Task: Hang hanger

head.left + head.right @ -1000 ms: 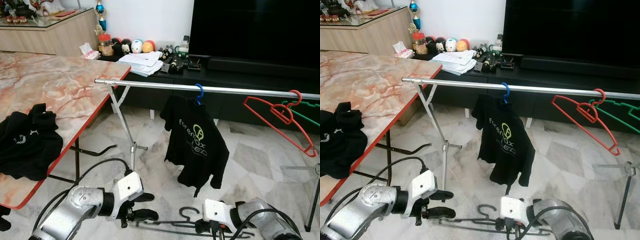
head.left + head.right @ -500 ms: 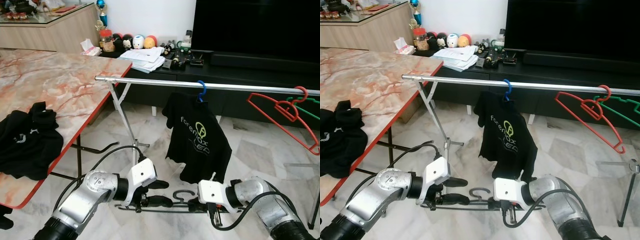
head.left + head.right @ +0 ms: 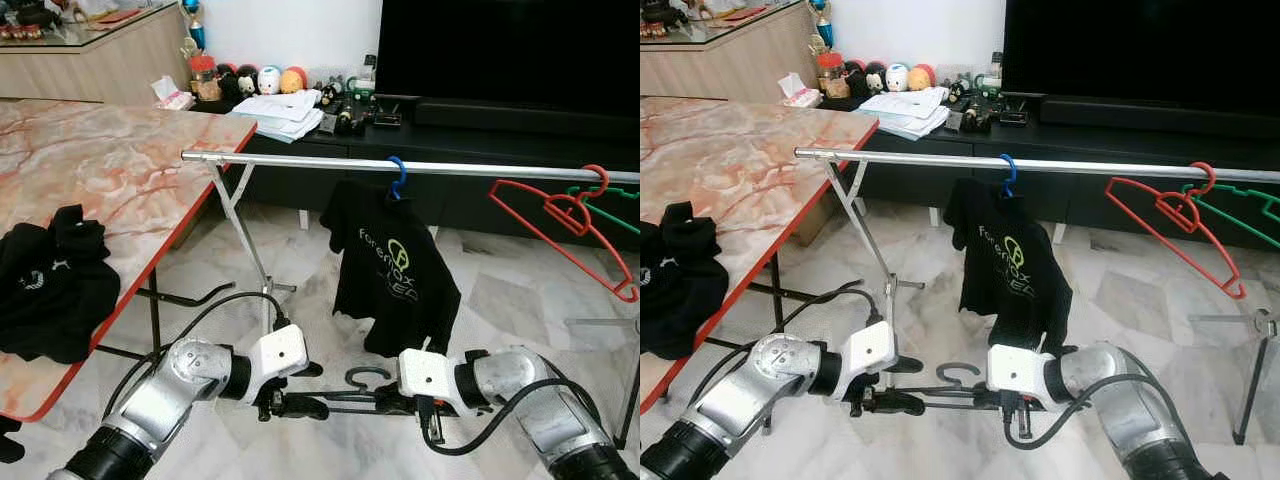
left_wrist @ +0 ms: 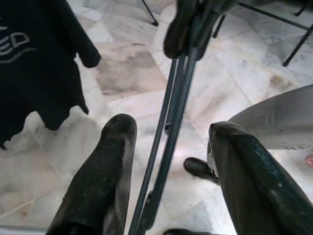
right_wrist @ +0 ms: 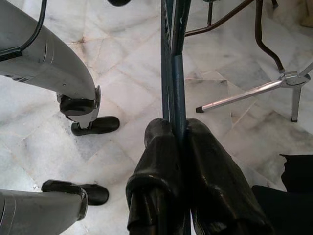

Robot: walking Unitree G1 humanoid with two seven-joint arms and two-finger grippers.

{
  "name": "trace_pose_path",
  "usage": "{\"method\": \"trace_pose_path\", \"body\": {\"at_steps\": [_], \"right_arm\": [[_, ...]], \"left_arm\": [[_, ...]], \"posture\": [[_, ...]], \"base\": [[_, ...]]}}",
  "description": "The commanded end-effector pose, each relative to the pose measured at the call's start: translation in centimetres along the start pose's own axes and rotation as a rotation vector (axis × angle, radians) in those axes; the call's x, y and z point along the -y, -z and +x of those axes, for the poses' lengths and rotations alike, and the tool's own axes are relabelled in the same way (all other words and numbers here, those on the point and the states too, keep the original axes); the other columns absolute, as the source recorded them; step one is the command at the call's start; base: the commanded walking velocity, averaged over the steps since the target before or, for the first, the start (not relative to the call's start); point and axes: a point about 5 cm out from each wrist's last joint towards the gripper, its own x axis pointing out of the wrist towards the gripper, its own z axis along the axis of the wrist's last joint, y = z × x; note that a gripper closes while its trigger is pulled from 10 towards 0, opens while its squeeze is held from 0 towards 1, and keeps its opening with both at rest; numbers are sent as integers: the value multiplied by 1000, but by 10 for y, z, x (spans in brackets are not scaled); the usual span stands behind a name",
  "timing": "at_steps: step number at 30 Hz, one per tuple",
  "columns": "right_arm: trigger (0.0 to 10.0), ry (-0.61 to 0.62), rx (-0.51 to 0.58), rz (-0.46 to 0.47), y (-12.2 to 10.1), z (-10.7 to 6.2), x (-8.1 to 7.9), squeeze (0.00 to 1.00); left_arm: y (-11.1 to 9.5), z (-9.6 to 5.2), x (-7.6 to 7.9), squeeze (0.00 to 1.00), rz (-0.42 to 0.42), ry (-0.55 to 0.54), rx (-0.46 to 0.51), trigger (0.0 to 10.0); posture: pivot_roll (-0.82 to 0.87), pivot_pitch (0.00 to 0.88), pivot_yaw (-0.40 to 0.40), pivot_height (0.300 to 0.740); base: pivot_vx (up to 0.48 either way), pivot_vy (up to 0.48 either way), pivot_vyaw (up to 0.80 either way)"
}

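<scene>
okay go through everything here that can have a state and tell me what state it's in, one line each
dark hanger: off the rail, held level between both grippers
right gripper: shut on the hanger
left gripper: open, fingers either side of the hanger
black T-shirt: hanging on the rail
red hanger: hung, bare
black garment: crumpled on the table

Free room and obstacles, referred to the metal rail [image 3: 400,168]. An open stretch of rail runs from its end beside the marble table [image 3: 110,170] to the blue hook of the hanging black T-shirt [image 3: 395,265]; a second open stretch lies between that shirt and the red hanger [image 3: 565,235], with a green hanger [image 3: 615,205] just beyond. Below the first stretch the slanted stand legs [image 3: 245,240] cross the gap. The table edge closes off the rail's end, and the TV cabinet [image 3: 480,150] stands behind it.
</scene>
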Motion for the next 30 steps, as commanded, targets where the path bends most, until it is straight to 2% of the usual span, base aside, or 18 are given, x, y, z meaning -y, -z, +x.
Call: {"method": "trace_pose_path", "body": {"at_steps": [1,6,11,19,20,21,22,30], "right_arm": [[10000,16,20,-25,-8,-3,4,0],[10000,6,33,-30,-12,-5,2,0],[10000,-5,46,-29,-15,-8,2,0],[10000,-7,71,-15,-18,-9,3,0],[10000,-6,71,-14,-18,-9,3,0],[10000,-5,67,-12,-17,-9,4,0],[10000,-4,66,-11,-16,-9,4,0],[10000,2,72,12,-14,-11,5,0]], "left_arm": [[-1,1,-1,0,20,-5,-12,10000],[0,5,0,0,30,7,-8,10000],[-4,10,-5,0,49,-45,7,10000],[-5,14,-8,0,50,-67,14,10000],[-5,15,-7,0,51,-68,15,7843],[-5,16,-7,0,54,-71,18,2784],[-6,17,-6,0,52,-66,22,0],[-8,20,-5,0,54,-55,31,0]], "posture": [[56,116,75,740],[54,116,73,740],[52,116,71,740],[52,113,68,740],[52,113,68,740],[52,113,68,740],[53,113,67,740],[53,114,66,740]], "base": [[0,0,0],[0,0,0],[0,0,0],[0,0,0],[0,0,0],[0,0,0],[0,0,0],[0,0,0]]}}
